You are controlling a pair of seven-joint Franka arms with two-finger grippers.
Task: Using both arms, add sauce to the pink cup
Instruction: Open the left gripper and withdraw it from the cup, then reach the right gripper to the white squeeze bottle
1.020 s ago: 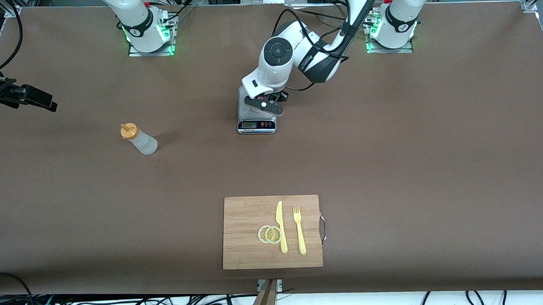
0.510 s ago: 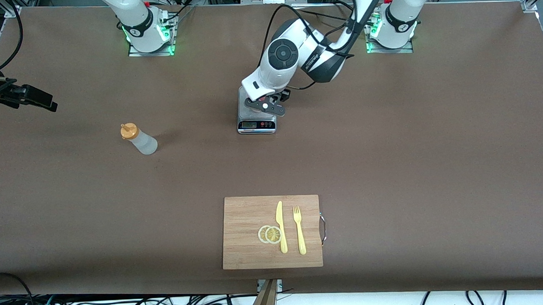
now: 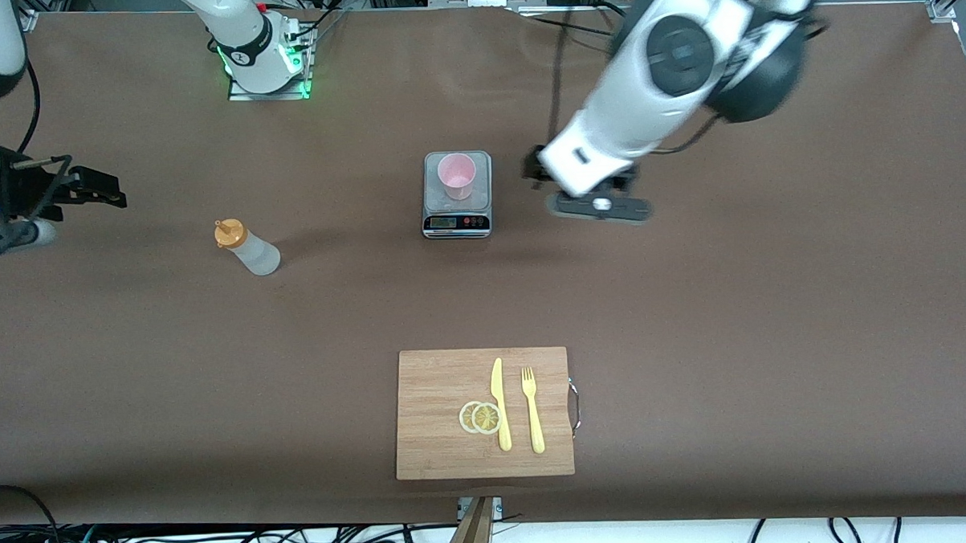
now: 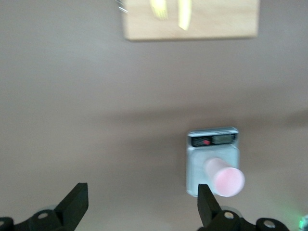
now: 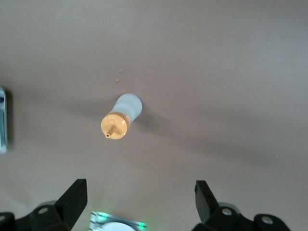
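The pink cup [image 3: 456,174] stands upright on a small kitchen scale [image 3: 458,220] in the middle of the table; it also shows in the left wrist view [image 4: 225,180]. The sauce bottle [image 3: 247,248] with the orange cap stands toward the right arm's end, and shows in the right wrist view [image 5: 121,119]. My left gripper [image 3: 601,208] is open and empty in the air beside the scale, toward the left arm's end; it shows in the left wrist view [image 4: 142,207]. My right gripper [image 3: 101,188] is open and empty, apart from the bottle; it shows in the right wrist view [image 5: 139,199].
A wooden cutting board [image 3: 435,386] lies nearer the front camera, with a yellow knife [image 3: 500,403], a yellow fork [image 3: 532,410] and two lemon slices [image 3: 480,417] on it. The right arm's green-lit base [image 3: 265,66] stands at the table's back edge.
My left gripper has pulled away from the scale toward the left arm's end, uncovering the pink cup. My right gripper has shifted a little toward the bottle.
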